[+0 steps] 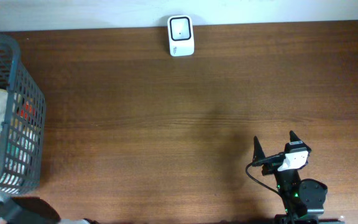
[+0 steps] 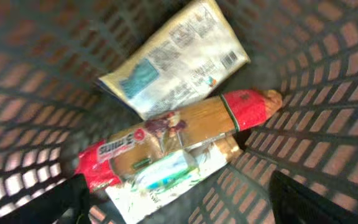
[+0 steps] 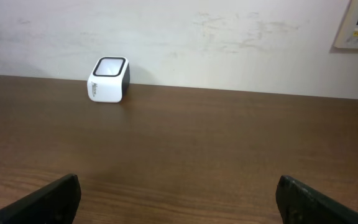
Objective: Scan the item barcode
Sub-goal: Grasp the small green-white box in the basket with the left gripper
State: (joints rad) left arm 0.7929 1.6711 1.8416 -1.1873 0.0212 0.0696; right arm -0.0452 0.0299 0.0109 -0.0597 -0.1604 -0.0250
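The left gripper [image 2: 179, 190] hangs open between the basket [image 1: 33, 124] walls over a red-ended packet [image 2: 166, 146]. The right gripper [image 1: 274, 139], lower right, stands open, well apart from the top-edge scanner [image 1: 181, 35].

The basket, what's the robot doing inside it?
The left tool hovers open inside the grey basket, above a red-ended packet and a white packet with a barcode. It holds nothing yet. The right tool waits open and empty over the table, facing the white scanner at the far edge. Nothing has been brought to the scanner yet.
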